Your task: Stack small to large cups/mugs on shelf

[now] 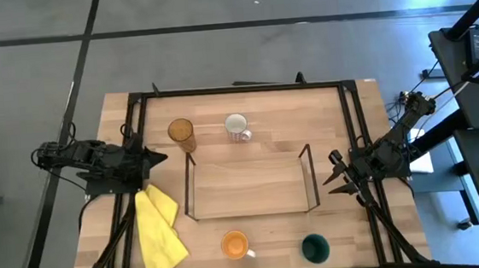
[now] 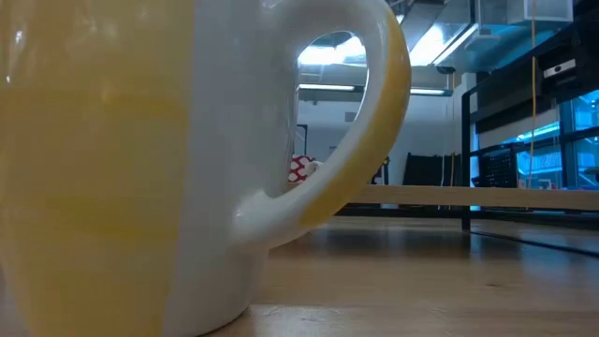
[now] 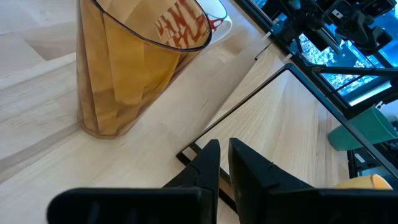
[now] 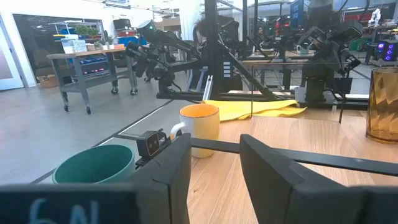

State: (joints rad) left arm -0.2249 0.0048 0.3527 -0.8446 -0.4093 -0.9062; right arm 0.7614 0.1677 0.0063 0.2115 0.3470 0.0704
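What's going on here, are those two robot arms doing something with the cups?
Nothing is being held yet. The shelf sits bare in the middle of the table, and all four cups stand around it: the amber tumbler and white mug on one side, the orange mug and green cup on the other. The left gripper waits at the table's left edge near the tumbler, its fingers nearly closed; the right gripper waits open at the right edge.
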